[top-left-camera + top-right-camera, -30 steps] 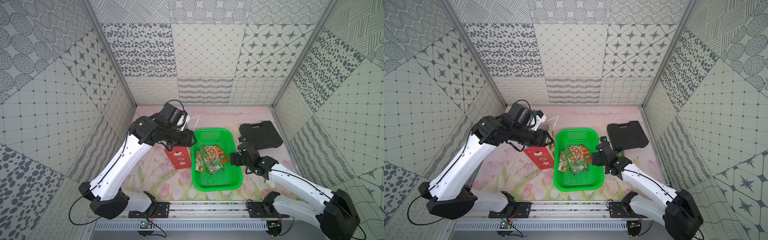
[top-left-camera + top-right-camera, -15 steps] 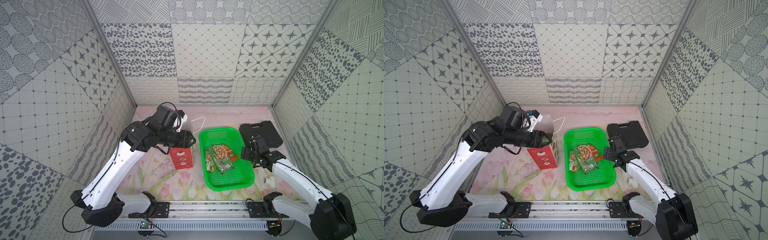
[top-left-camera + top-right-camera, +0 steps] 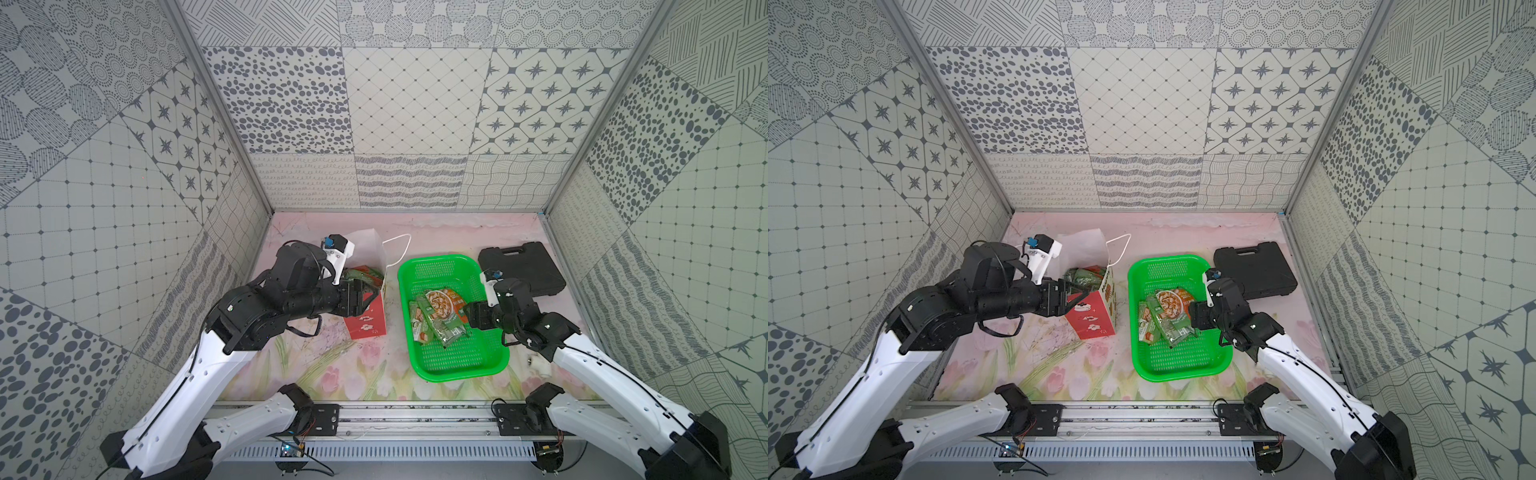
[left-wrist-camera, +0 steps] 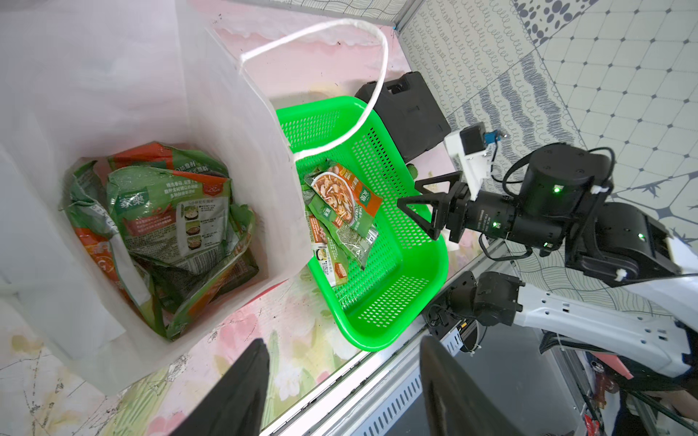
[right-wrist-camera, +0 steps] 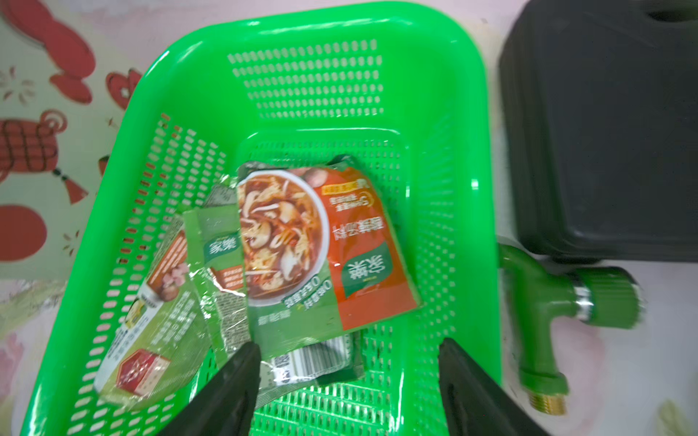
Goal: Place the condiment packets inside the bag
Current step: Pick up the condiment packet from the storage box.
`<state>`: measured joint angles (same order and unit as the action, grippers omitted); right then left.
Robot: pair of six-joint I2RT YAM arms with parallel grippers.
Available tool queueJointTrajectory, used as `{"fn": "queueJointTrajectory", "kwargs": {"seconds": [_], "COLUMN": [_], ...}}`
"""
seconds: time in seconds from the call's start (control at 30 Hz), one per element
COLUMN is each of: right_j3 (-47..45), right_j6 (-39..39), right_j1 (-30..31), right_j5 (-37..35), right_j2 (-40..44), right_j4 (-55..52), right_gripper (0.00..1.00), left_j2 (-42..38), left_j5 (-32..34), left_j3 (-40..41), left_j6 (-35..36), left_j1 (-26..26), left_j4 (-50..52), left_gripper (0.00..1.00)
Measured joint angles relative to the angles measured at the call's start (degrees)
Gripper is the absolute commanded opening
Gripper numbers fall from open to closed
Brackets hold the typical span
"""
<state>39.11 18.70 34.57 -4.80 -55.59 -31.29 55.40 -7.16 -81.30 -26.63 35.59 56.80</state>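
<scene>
The bag (image 3: 371, 320) (image 3: 1094, 318) stands upright left of the green basket, mouth open, with several condiment packets (image 4: 170, 226) (image 3: 1084, 277) crumpled inside. More condiment packets (image 3: 440, 316) (image 3: 1167, 311) (image 5: 302, 256) lie piled in the basket. My left gripper (image 3: 368, 297) (image 3: 1077, 297) (image 4: 340, 351) hovers at the bag's near rim, open, with only the mat showing between its fingers. My right gripper (image 3: 467, 316) (image 3: 1192, 318) (image 5: 347, 347) (image 4: 408, 193) is open just above the basket's right side, by the edge of the packet pile, holding nothing.
The green mesh basket (image 3: 457, 374) (image 3: 1183, 376) (image 5: 302, 22) sits at centre right. A black case (image 3: 523, 266) (image 3: 1254, 270) (image 5: 604, 132) lies behind the right arm. A green tap fitting (image 5: 547, 302) lies between case and basket. Patterned walls enclose three sides.
The bag has stayed standing and its top has moved a little right. The basket slid slightly right. My right gripper pulled back, then returned over the packets, jaws narrower.
</scene>
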Motion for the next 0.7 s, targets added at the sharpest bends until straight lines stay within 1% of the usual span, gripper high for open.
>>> {"fn": "queueJointTrajectory", "kwargs": {"seconds": [0.13,0.27,0.37,0.57,0.7], "right_j3": [0.68,1.68,3.26,7.06,10.12], "right_j6": [-1.92,-3.30,-4.13,-4.39,-4.33], "right_j1": [7.04,10.97,12.70,14.45,15.65], "right_j5": [-2.56,-5.31,-6.99,-10.67,-14.08], "right_j2": [-6.49,-11.89,-14.95,-21.27,-26.25], "right_j4": [0.31,0.35,0.39,0.09,-1.40], "right_gripper": [0.72,0.71,0.70,0.64,0.63], "left_j2": [-5.03,-8.92,-11.04,-14.23,-15.93], "left_j5": [2.19,5.31,8.09,14.21,17.33], "left_j3": [4.52,8.13,9.94,13.16,14.88], "left_j6": [1.20,2.67,3.76,6.12,7.39], "left_j1": [0.00,0.00,0.00,0.00,0.00], "left_j4": [-3.37,-5.79,-6.93,-8.37,-9.64], "left_gripper": [0.72,0.73,0.75,0.77,0.77]}}
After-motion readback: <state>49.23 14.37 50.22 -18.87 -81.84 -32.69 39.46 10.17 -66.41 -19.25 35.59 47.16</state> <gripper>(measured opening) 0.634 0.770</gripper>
